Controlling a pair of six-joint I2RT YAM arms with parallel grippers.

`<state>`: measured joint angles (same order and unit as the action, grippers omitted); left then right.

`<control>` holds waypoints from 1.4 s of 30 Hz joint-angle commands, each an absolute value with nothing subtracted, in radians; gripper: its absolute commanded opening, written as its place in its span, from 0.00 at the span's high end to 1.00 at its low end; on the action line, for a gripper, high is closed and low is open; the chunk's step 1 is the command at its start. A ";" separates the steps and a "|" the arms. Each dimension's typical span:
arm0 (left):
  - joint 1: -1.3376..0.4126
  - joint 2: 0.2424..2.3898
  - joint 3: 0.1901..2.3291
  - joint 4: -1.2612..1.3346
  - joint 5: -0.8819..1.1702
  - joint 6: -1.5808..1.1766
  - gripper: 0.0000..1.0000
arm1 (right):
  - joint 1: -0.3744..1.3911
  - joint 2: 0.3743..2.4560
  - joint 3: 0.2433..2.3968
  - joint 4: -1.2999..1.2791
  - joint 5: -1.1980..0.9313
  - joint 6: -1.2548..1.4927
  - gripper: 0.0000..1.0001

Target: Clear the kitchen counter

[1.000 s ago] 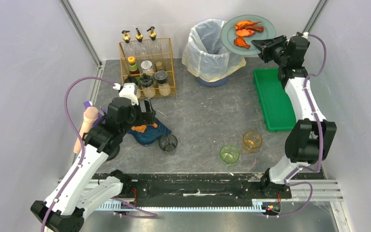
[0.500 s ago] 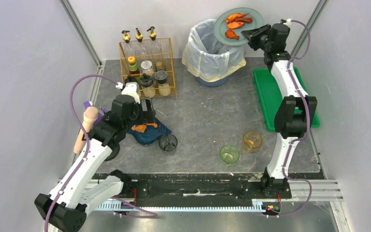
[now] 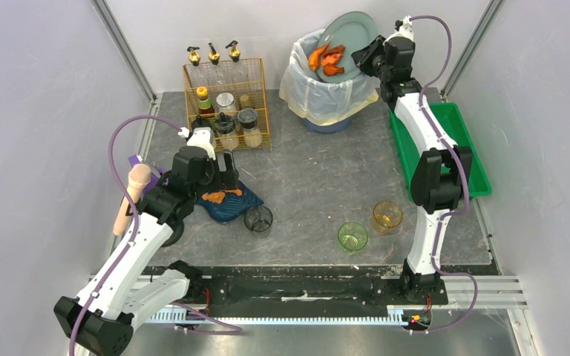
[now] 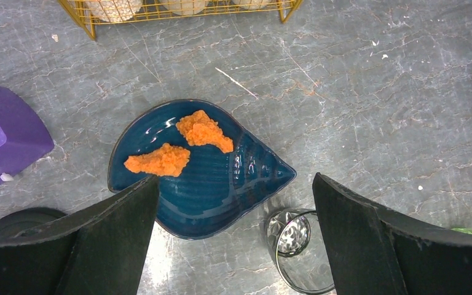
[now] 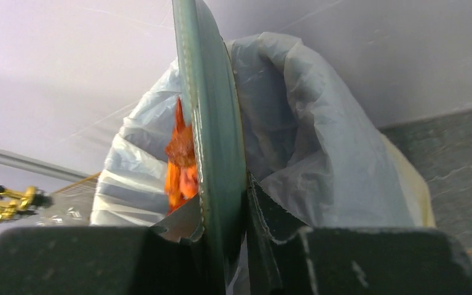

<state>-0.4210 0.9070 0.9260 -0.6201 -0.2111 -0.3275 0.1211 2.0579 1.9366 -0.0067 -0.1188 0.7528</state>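
Observation:
The dark grey veined kitchen counter [image 3: 312, 178] fills the middle. My right gripper [image 3: 367, 58] is shut on the rim of a grey-green plate [image 3: 350, 41], tilted steeply over the white-lined trash bin [image 3: 319, 93]; orange food pieces [image 3: 326, 58] slide down it. In the right wrist view the plate [image 5: 212, 123] stands edge-on between the jaws, food [image 5: 179, 160] on its left. My left gripper [image 4: 233, 239] is open above a blue shell-shaped dish [image 4: 203, 178] holding two orange pieces [image 4: 203, 130], beside a clear glass [image 4: 298, 249].
A gold wire rack [image 3: 226, 104] of bottles and jars stands at the back left. A green tray [image 3: 434, 144] lies at the right. A green glass [image 3: 352, 236] and an amber glass [image 3: 387, 216] stand near the front. A purple object [image 4: 6, 138] sits left.
My right arm swung the plate left over the bin and tipped it steeply; the orange food slid toward the bin. The left arm barely moved.

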 commanded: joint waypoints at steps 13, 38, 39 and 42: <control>-0.414 0.873 0.917 -0.576 -0.259 -0.281 0.01 | 0.155 1.880 1.976 0.383 -0.013 0.480 1.00; -0.414 0.720 0.864 -0.575 -0.315 -0.296 0.02 | -0.105 1.113 0.994 0.434 0.455 0.781 1.00; -0.415 0.719 0.862 -0.574 -0.320 -0.296 0.02 | -0.123 1.091 0.952 0.421 0.486 0.799 1.00; -0.416 0.719 0.861 -0.575 -0.320 -0.298 0.02 | -0.204 1.067 0.857 0.383 0.452 0.900 1.00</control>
<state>-0.4202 0.7273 0.8673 -0.6106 -0.2901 -0.3275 -0.1307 1.1358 0.9218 0.2890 0.3836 0.7551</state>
